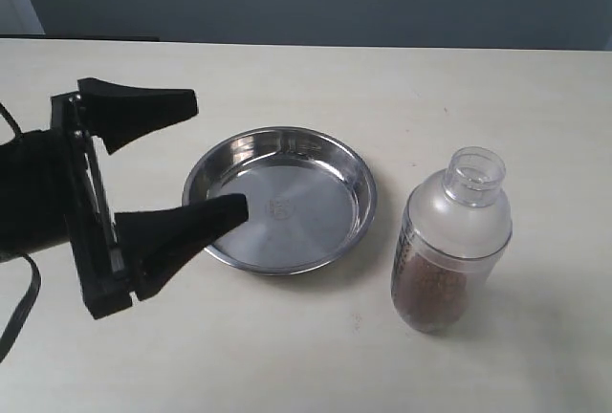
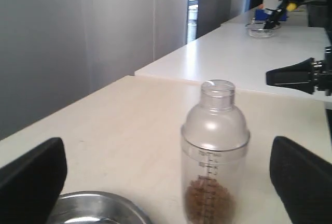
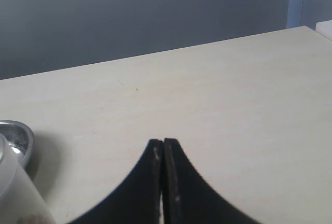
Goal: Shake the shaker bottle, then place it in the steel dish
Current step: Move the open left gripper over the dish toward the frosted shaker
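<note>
The shaker bottle (image 1: 449,241) stands upright on the table to the right of the steel dish (image 1: 320,193), apart from it, with brown granules in its lower part. My left gripper (image 1: 218,155) is wide open at the left of the dish and holds nothing; its lower fingertip hangs over the dish's left rim. The left wrist view looks between the open fingers (image 2: 32,178) at the bottle (image 2: 215,146) and the dish's rim (image 2: 96,199). My right gripper (image 3: 163,142) is shut and empty, out of the exterior view, beside the bottle (image 3: 15,193).
The cream table (image 1: 316,356) runs to a dark wall at the back. In the left wrist view the right arm's black finger (image 2: 290,74) hangs beyond the bottle, and another table (image 2: 244,53) with small items stands farther off.
</note>
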### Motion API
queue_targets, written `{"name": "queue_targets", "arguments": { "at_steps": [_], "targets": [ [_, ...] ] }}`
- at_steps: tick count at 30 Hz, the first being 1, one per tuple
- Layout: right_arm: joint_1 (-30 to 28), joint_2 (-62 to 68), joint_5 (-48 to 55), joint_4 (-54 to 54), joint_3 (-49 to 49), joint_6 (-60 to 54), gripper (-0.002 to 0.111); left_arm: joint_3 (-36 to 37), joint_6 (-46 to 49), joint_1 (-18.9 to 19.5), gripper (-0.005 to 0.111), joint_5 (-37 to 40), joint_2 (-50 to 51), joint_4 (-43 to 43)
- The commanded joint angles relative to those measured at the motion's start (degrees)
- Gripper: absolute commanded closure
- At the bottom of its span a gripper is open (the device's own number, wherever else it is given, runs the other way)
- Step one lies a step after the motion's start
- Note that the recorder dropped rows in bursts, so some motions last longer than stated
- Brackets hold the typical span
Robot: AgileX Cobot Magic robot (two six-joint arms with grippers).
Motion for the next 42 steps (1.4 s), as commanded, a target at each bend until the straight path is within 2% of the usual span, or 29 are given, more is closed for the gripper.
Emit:
{"name": "queue_targets", "arguments": {
  "at_steps": [1,5,8,11,17,27,42],
  "targets": [
    [-0.2,-0.2,-0.5,0.0,0.1,0.0,0.109,-0.7,0.6,-2.7,0.002,-1.3,3.0,-2.7],
    [-0.2,-0.2,-0.5,0.0,0.1,0.0,0.109,-1.0,2.3,-4.5,0.002,-3.1,4.9,-3.9],
    [-0.2,-0.2,-0.5,0.0,0.1,0.0,0.109,-1.3,4.5,-7.8,0.002,-3.9,8.4,-3.4],
    [-0.2,-0.2,-0.5,0.0,0.1,0.0,0.109,-1.3,10.6,-11.9,0.002,-6.9,14.8,-9.5],
    [-0.2,-0.2,-0.5,0.0,0.1,0.0,0.109,-1.4,20.7,-16.3,0.002,-6.9,26.5,-15.5],
    [-0.2,-0.2,-0.5,0.0,0.1,0.0,0.109,-12.6,21.1,-23.9,0.002,-6.9,37.1,-18.9],
    [-0.2,-0.2,-0.5,0.0,0.1,0.0,0.109,-20.8,21.1,-27.7,0.002,-6.9,43.7,-20.2]
  ]
}}
